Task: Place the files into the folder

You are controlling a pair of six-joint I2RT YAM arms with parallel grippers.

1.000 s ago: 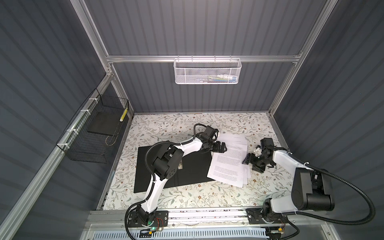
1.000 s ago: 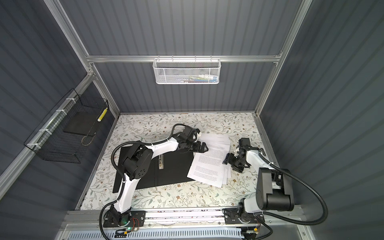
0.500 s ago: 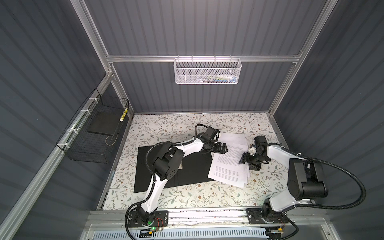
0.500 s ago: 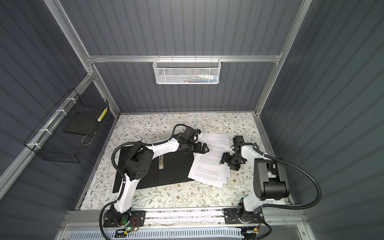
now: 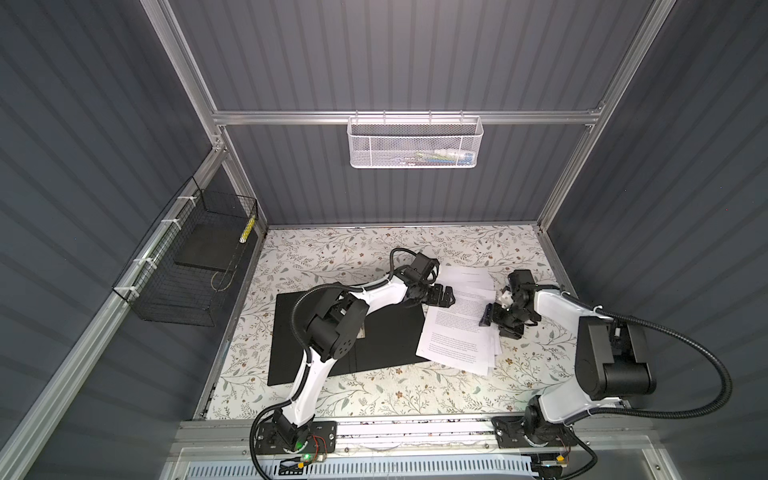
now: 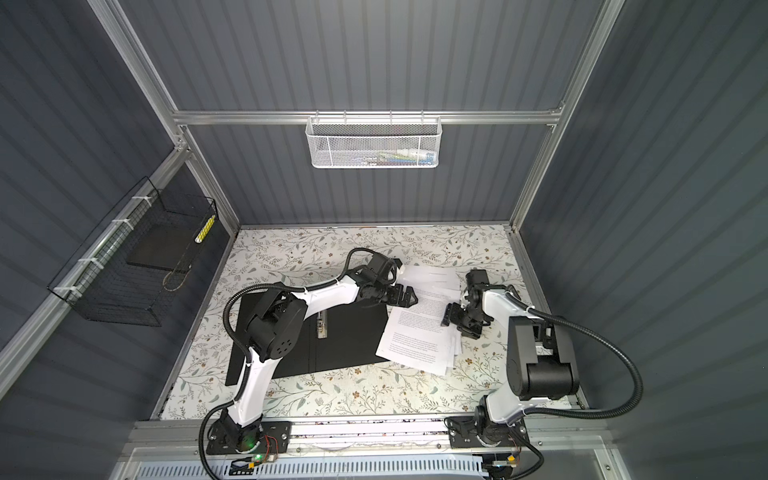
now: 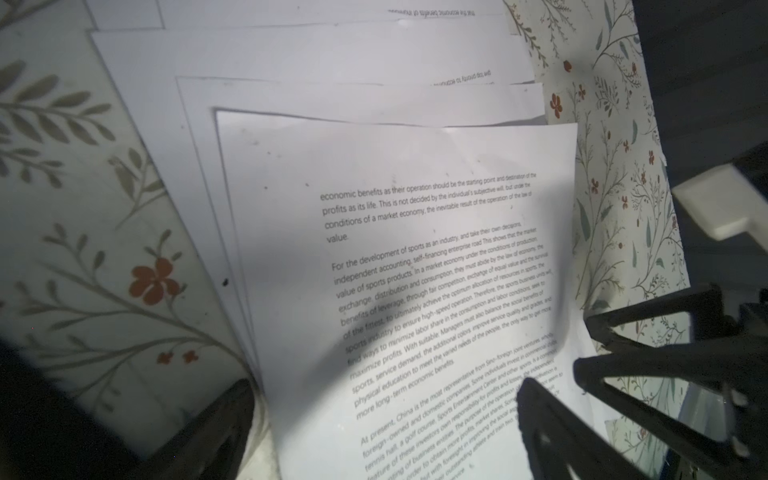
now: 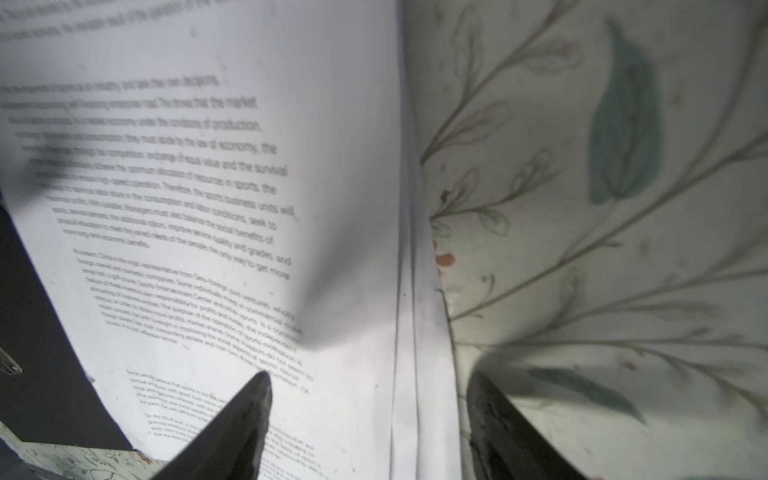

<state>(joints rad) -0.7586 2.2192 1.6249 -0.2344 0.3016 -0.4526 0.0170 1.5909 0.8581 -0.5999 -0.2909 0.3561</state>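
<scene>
In both top views the files (image 5: pixel 457 332) (image 6: pixel 415 336) lie fanned on the table (image 5: pixel 332 249) right of centre, their lower left edge overlapping the open black folder (image 5: pixel 386 336). The left gripper (image 5: pixel 446 298), jaws spread wide and empty, sits at the stack's upper left. The right gripper (image 5: pixel 500 323), also parted, sits at its right edge. In the right wrist view one finger (image 8: pixel 245 424) is over the top sheet and the other over the table, straddling that edge, though whether they touch paper is unclear.
</scene>
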